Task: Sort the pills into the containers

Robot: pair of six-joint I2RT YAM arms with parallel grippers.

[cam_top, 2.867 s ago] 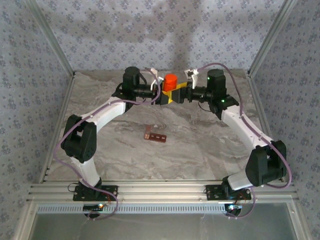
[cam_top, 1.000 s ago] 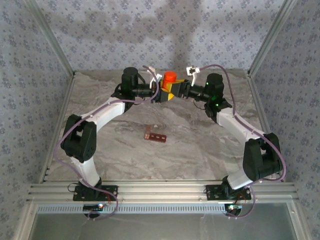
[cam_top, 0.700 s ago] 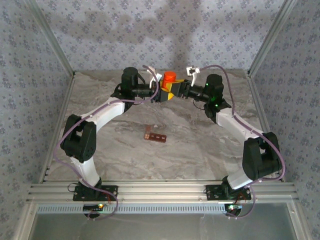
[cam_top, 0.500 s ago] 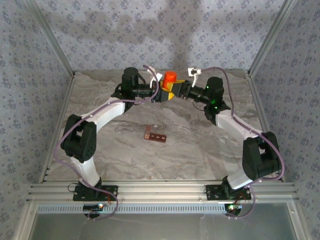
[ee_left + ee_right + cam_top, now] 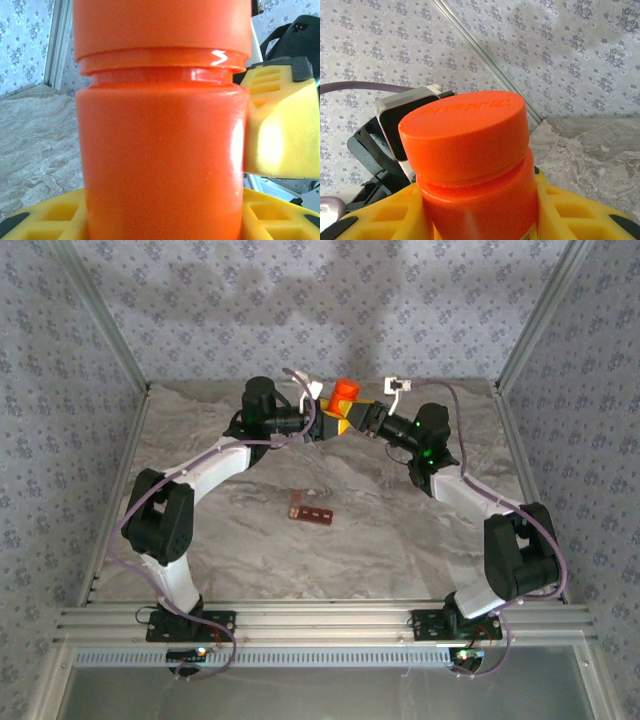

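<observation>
At mid-table the containers (image 5: 311,512) lie long axis left-right (right end nearer), left gripper (image 5: 333,426) and right gripper (image 5: 357,416) clamping the orange bottle (image 5: 346,393), cap (image 5: 465,127) embossing unreadable.

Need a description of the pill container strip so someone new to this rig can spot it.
On the grey marbled table, look near the middle, closer to the arm bases than the orange bottle at the far edge. The container strip lies flat there by itself. It is small, dark red-brown and rectangular, where the bottle is a bright cylinder.
</observation>
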